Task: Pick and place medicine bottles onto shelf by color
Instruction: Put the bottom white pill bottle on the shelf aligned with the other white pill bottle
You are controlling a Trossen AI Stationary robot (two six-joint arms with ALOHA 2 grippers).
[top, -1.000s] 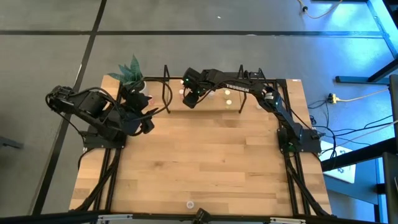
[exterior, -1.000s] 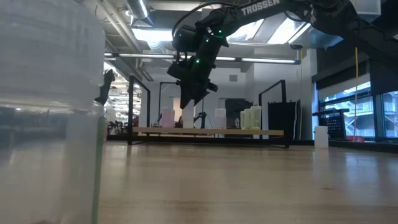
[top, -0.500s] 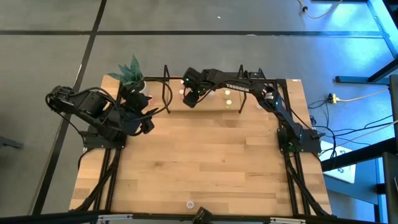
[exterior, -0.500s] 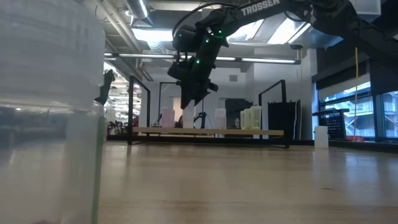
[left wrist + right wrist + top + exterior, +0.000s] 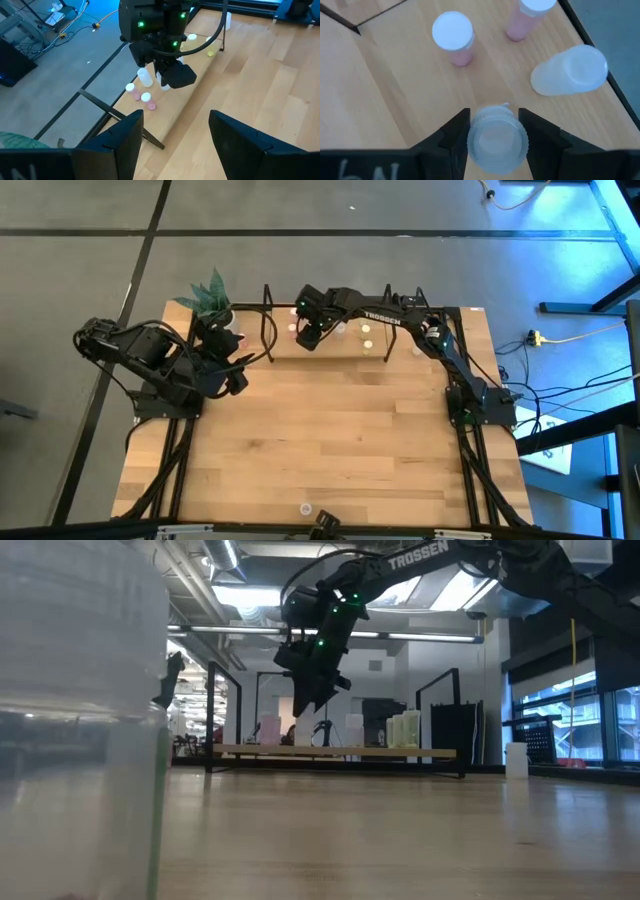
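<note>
Right gripper, over the shelf at the tabletop's far edge, clamps a clear bottle, seemingly light, rigid and slippery, across its cylindrical sides.

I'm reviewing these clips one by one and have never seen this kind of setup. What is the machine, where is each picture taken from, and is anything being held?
Two dark robot arms work at a wooden table. One picture looks straight down from above, one looks level across the tabletop, and two come from cameras on the arms' wrists.

At the table's far edge stands a low shelf framed by black rods, with small bottles already on it. The right gripper hangs over the shelf, closed on a clear bottle between its two fingers. Just beyond it stand two pink bottles with white caps and a whitish bottle.

The left gripper waits at the table's left side, open and holding nothing, near a potted plant.

The big blurred clear shape in the level view sits close to that camera; I cannot tell what it is.
</note>
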